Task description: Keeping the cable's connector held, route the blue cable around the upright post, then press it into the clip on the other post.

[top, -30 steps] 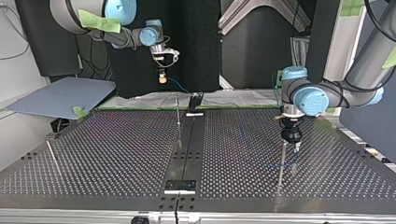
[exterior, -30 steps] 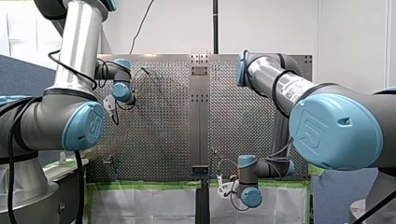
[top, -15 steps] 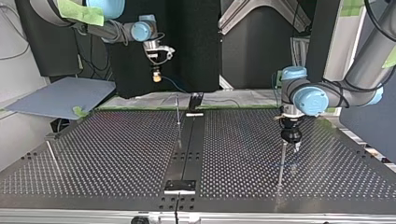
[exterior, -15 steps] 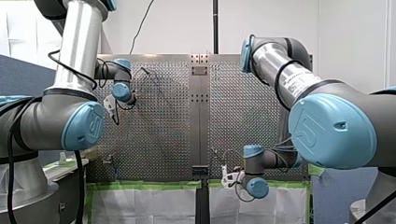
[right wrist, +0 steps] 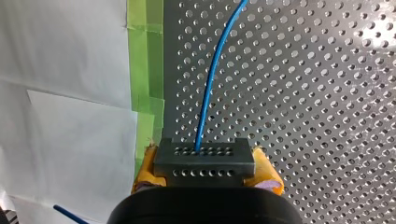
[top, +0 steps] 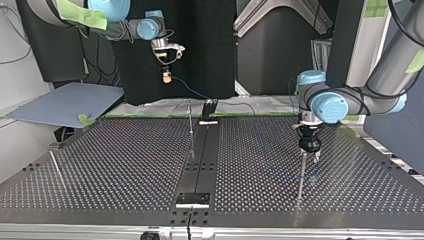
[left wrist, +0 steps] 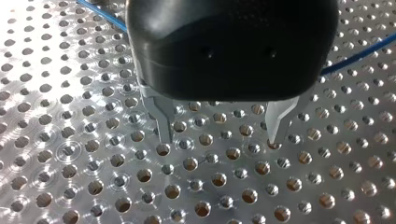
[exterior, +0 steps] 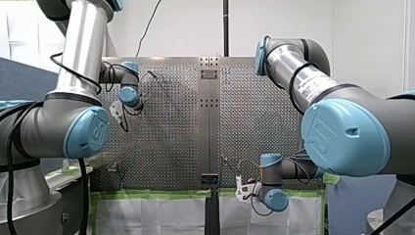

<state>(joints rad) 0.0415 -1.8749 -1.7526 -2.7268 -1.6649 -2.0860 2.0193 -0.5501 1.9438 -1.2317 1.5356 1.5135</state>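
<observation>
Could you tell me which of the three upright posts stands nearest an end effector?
The post at the top view's right: its tip shows right at my left end effector. The centre post and left-hand post stand alone.

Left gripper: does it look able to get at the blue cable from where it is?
Probably yes: the left gripper is open and empty, and the blue cable runs bare beside it, with nothing between them.

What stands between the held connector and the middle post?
Nothing visible does. My right pincer holds the connector in open air at the edge of the table; only its own blue cable trails toward the middle post.
</observation>
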